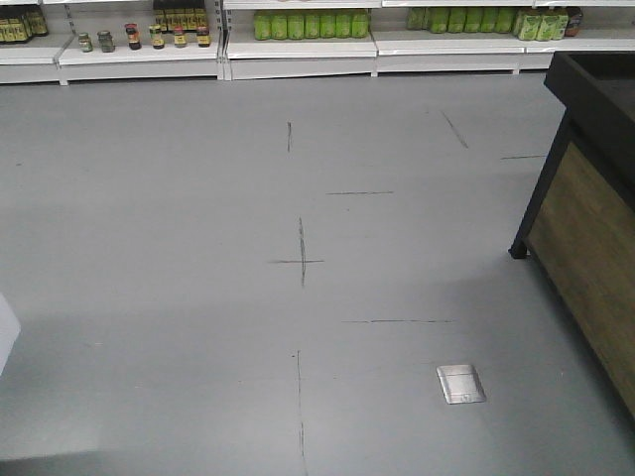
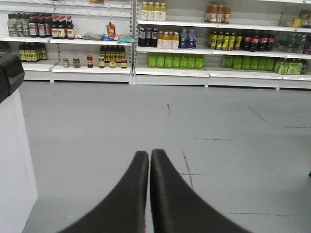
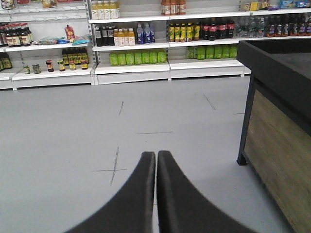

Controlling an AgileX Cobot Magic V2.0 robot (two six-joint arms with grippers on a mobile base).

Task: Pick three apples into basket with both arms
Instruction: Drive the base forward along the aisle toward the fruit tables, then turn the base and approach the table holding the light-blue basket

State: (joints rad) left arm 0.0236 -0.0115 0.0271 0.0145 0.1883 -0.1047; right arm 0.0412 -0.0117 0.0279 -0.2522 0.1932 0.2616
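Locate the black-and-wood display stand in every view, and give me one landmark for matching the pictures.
Exterior front-facing: the display stand runs down the right edge, with its wood panel facing the floor.
Left wrist-mounted: the stand is not recognisably in it.
Right wrist-mounted: the stand fills the right side, from its black top to the bottom edge.
Shared landmark: the cross mark drawn on the grey floor.

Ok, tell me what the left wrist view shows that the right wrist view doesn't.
Only the left wrist view: the left gripper, shut, and a white cabinet at the left edge with a black object above it. Only the right wrist view: the right gripper, shut, and a black stand with wood panels on the right. Both: the grey floor with thin dark marks and white shelves with a row of green bottles.
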